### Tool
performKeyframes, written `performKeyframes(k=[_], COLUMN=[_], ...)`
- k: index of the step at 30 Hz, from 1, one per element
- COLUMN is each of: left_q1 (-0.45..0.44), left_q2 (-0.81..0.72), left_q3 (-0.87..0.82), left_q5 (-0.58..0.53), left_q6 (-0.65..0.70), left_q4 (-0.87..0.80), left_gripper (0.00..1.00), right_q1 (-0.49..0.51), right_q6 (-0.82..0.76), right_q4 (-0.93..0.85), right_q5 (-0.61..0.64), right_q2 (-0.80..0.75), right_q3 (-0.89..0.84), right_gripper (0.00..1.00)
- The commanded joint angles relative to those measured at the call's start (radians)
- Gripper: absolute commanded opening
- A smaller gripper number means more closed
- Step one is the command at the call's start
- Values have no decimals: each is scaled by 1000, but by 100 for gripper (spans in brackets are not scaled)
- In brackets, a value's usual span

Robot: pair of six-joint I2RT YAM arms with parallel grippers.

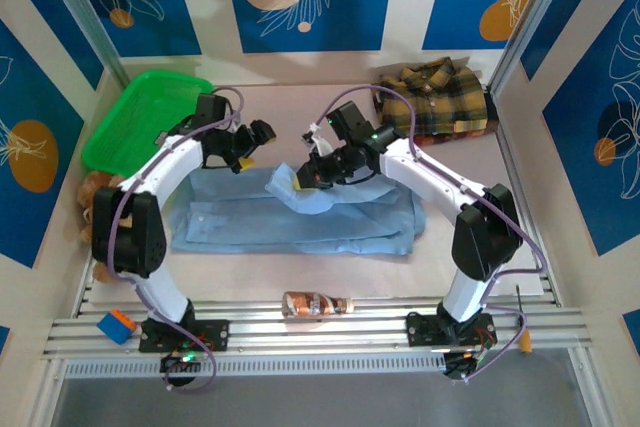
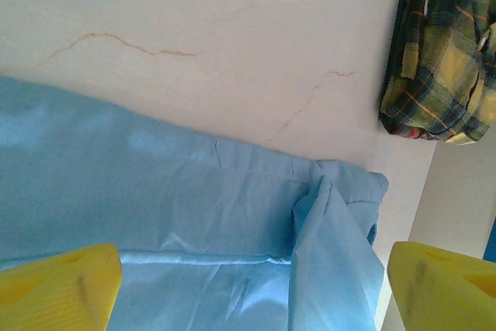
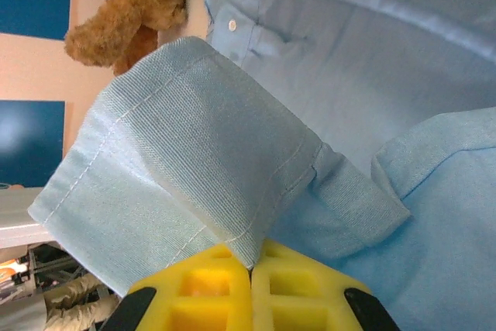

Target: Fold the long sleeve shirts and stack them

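The light blue long sleeve shirt (image 1: 300, 219) lies spread across the middle of the table. My right gripper (image 1: 306, 175) is shut on a cuff of it, lifted above the shirt's upper edge. In the right wrist view the pale cuff (image 3: 186, 160) runs up from between the shut jaws of the right gripper (image 3: 250, 269). My left gripper (image 1: 256, 141) hangs open just behind the shirt's back edge. The left gripper (image 2: 252, 292) holds nothing, with the blue cloth (image 2: 155, 215) below its yellow fingers (image 2: 58, 288). The plaid long sleeve shirt (image 1: 436, 99) lies bunched at the back right corner, and the plaid shirt (image 2: 446, 52) is apart from the blue one.
A green basket (image 1: 140, 119) leans at the back left. A brown stuffed toy (image 1: 92, 193) sits at the left edge, the same toy (image 3: 136, 5) beyond the cuff. A small bottle (image 1: 315, 303) lies near the front rail. An orange and blue block (image 1: 117, 325) is beside the left base.
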Motion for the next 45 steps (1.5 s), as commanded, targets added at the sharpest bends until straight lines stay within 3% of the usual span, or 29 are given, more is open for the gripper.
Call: performKeyframes(k=[1, 11, 18, 24, 31, 37, 45], left_q1=[16, 21, 21, 18, 4, 4, 3], left_q2=[-82, -243, -309, -320, -330, -355, -373], left_q3=[-48, -177, -235, -264, -316, -348, -347], left_q5=[-42, -66, -80, -77, -72, -74, -55], left_q6=[13, 61, 90, 103, 65, 26, -9], left_q4=[-68, -121, -139, -135, -98, -61, -40], left_gripper=[89, 90, 90, 90, 90, 90, 89], right_q1=[40, 75, 50, -41, -177, -183, -149], right_q6=[42, 123, 52, -77, -146, -182, -167], right_q4=[26, 94, 28, -101, -161, -206, -207], right_q5=[9, 147, 190, 223, 147, 107, 13], right_q2=[-32, 57, 92, 142, 237, 308, 297], right_q3=[-44, -40, 18, 190, 406, 508, 494], right_gripper=[0, 0, 0, 0, 0, 0, 0])
